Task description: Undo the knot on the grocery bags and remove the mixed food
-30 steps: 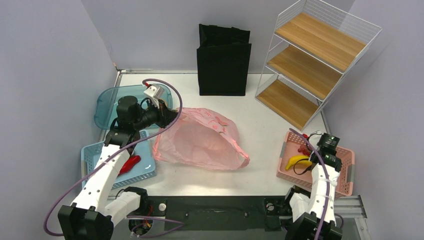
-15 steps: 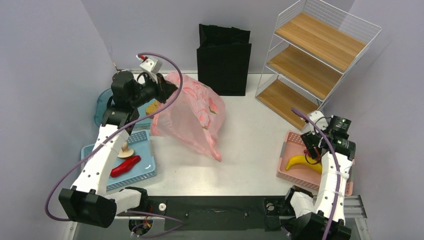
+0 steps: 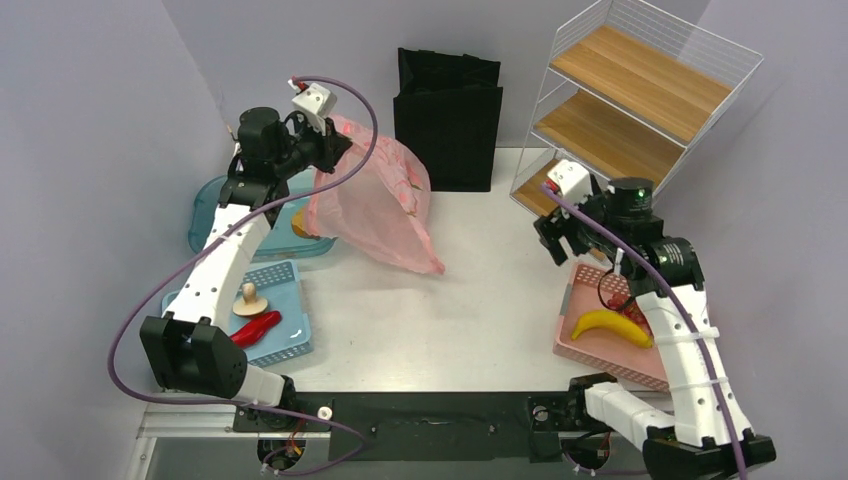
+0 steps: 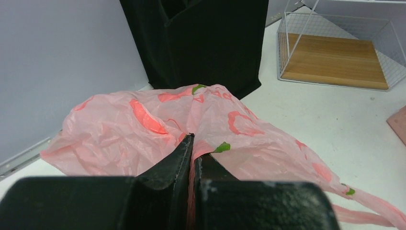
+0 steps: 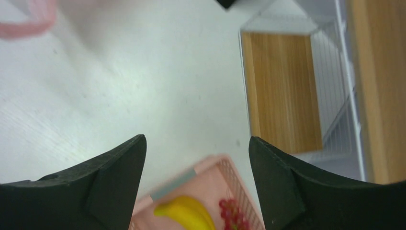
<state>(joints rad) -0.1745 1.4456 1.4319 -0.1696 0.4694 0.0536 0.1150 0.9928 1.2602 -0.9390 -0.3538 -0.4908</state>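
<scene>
Pink grocery bag, pinched in my left gripper, now hoisted beside the black tote; my right gripper rises, jaws spread, banana lying in the pink basket.

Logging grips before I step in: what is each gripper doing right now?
Left gripper: shut on the thin, crinkly pink plastic bag.
Right gripper: open, holding nothing.

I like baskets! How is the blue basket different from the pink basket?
The blue basket sits on the left side; the pink basket on the right. The blue basket holds a chilli and a mushroom; the pink basket holds a banana and red fruit. Both hold food.
</scene>
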